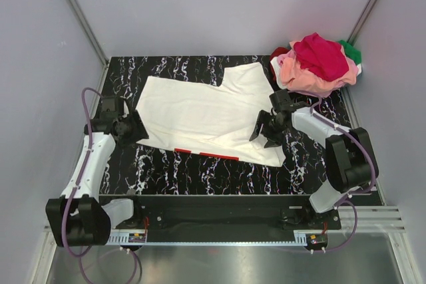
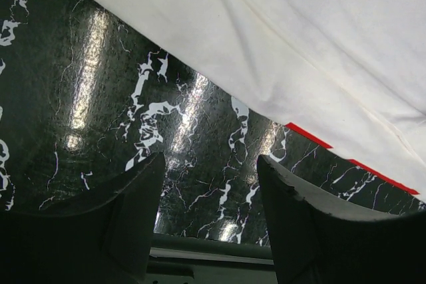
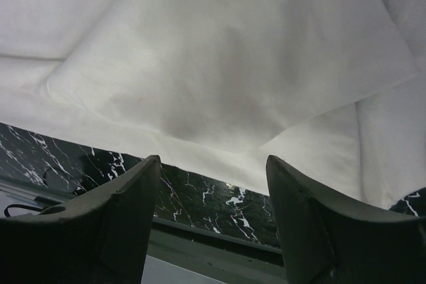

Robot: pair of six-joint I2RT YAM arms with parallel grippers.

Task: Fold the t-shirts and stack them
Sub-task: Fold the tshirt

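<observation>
The white t-shirt lies spread flat in the middle of the black marbled table. One sleeve reaches out toward 1 o'clock, and a thin red strip shows along its 6 o'clock hem. It seems to lie print-side down, which would suit folding the edges in over its back. Smoothing it out first gives both arms straight edges to lift.

The left gripper sits at the shirt's 9 o'clock edge. In its wrist view the left gripper has its fingers apart with only bare table between them, and the cloth's border lies just beyond, toward 1 o'clock. It holds nothing. It looks placed there to take that side's hem.

The right gripper hovers over the shirt near its 4 o'clock corner. Its wrist view shows the right gripper also spread and empty. Creased white cloth fills the view ahead, and the hem runs just in front of its tips. With one arm on each flank, I judge the next move to be a paired pinch of opposite edges, so the fabric rises evenly and does not skew.

The pile of unfolded tees is heaped at the table's 1 to 2 o'clock corner: pink, magenta, dark red and a bit of green. It is just beside the sleeve but clear of the folding area, probably so the waiting shirts do not snag. No folded stack shows, so the task looks to be in its early steps.
</observation>
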